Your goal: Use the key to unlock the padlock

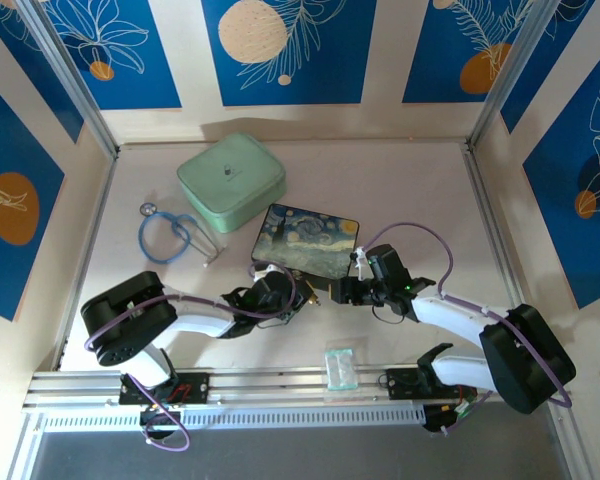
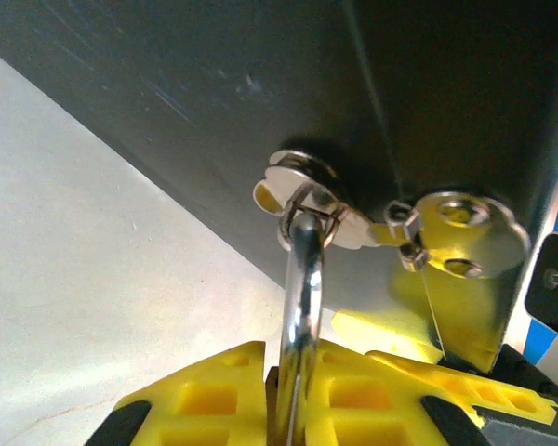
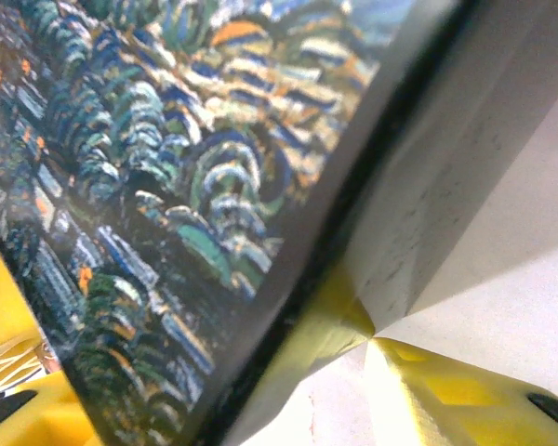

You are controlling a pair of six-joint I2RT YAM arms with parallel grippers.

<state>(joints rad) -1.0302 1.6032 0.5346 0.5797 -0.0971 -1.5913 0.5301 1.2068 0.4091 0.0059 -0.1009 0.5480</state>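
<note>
left hand (image 2: 293, 395) clamps padlock (image 2: 304, 288) hooked through clasp ring (image 2: 309, 200) on dark box (image 2: 214, 74).

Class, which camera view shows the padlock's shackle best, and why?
The left wrist view: the silver shackle rises close-up through the box clasp ring. The top external view gives the padlock as a tiny brass speck; the right wrist view faces the painted box lid.

No lettering, number or brand can be read anywhere. The mint-green case (image 1: 230, 180) bears a small dark mark on its lid, too small to make out. The painted box (image 1: 310, 240) carries only a swirling night-sky picture, and the blue wall panels (image 1: 330, 60) only leaf and circle patterns
</note>
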